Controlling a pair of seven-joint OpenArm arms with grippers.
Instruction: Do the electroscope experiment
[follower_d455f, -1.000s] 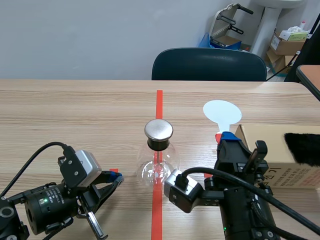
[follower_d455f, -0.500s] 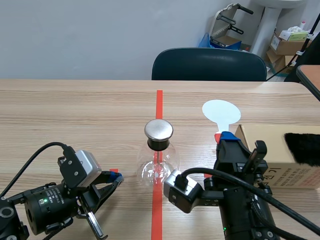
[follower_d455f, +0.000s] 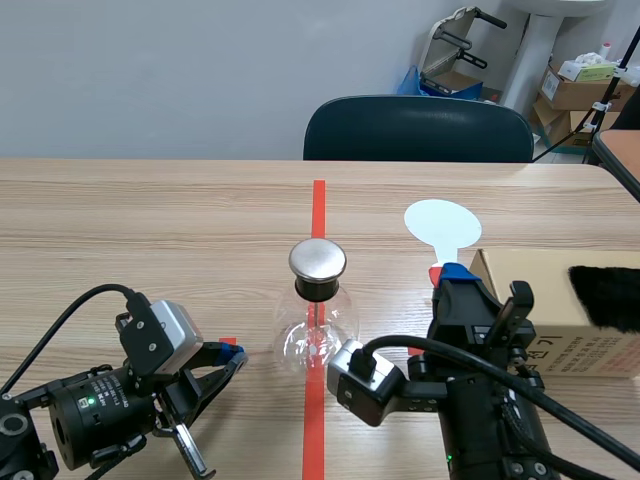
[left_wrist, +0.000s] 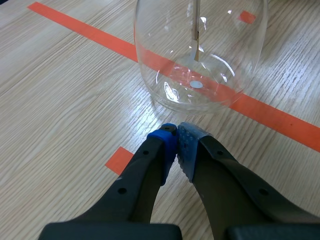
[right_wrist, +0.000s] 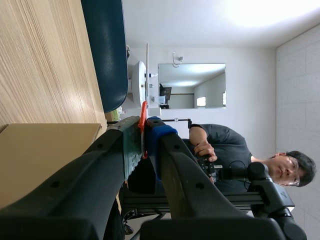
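Electroscope, place: it stands upright on the table (follower_d455f: 150, 220), on the red tape line, between my two arms and a little ahead of both.
Electroscope, handling: I judge the electroscope (follower_d455f: 316, 330) light, brittle and slick, with a round belly that my pads would slip off. It may also be top-heavy under its cap.
Where to hold: if I must steady it, I would take the black collar (follower_d455f: 319, 289) under the cap, not the bare glass. I would keep off the cap, since a touch there probably drains the charge.
Electroscope, look: a clear, round-bellied flask (left_wrist: 200, 60) with a thin rod (left_wrist: 196, 25) hanging down its middle. A brushed metal cap (follower_d455f: 318, 260) sits on top.
Left gripper: my left gripper (left_wrist: 176, 135) lies low on the table just short of the flask's base, apart from it. Its blue pads are pressed together on nothing.
Right gripper: my right gripper (follower_d455f: 448, 275) is clamped on the paddle's red handle (right_wrist: 143, 112), to the electroscope's right.
Paddle, look: the paddle (follower_d455f: 443, 223) is a thin white disc on a short stem, standing beyond my fingers.
Paddle, handling: I judge it stiff and very light. The handle is the right place to grip, as it leaves the disc untouched.
Nearby: a cardboard box (follower_d455f: 530, 265) with a tuft of black fur (follower_d455f: 605, 295) on it sits just beside my right arm.
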